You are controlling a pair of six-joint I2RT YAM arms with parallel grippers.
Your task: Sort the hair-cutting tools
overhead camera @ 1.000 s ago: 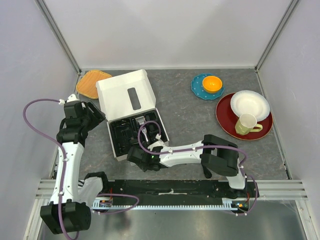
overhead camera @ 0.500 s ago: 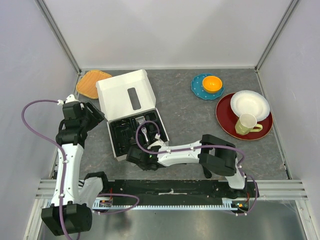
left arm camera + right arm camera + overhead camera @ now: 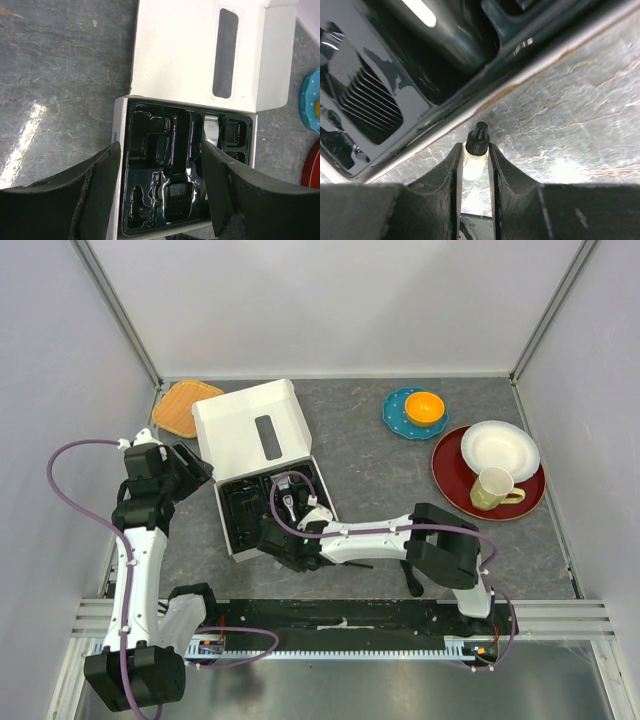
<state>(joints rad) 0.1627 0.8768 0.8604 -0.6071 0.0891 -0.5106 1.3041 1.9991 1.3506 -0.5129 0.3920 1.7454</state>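
Note:
My right gripper [image 3: 472,150] is shut on a small white bottle [image 3: 473,162] with a black screw cap, just off the near edge of the white box [image 3: 470,107]. In the top view it [image 3: 288,543] sits at the box's front. The black moulded tray [image 3: 150,165] holds the black-and-silver clipper [image 3: 211,131], a comb guard [image 3: 178,197] and more guards [image 3: 235,132] at the right. The clipper body [image 3: 440,30] and a ribbed guard [image 3: 370,102] also show in the right wrist view. My left gripper [image 3: 190,468] is open and empty, left of the box, apart from it.
The box's white lid [image 3: 250,430] lies open toward the back. An orange pad [image 3: 185,405] is at the back left. A blue plate with an orange bowl [image 3: 424,408] and a red plate [image 3: 455,485] with a white bowl and green cup [image 3: 492,488] are at the right.
My right gripper has moved a little to the right and has closed on the bottle. The left arm has barely moved.

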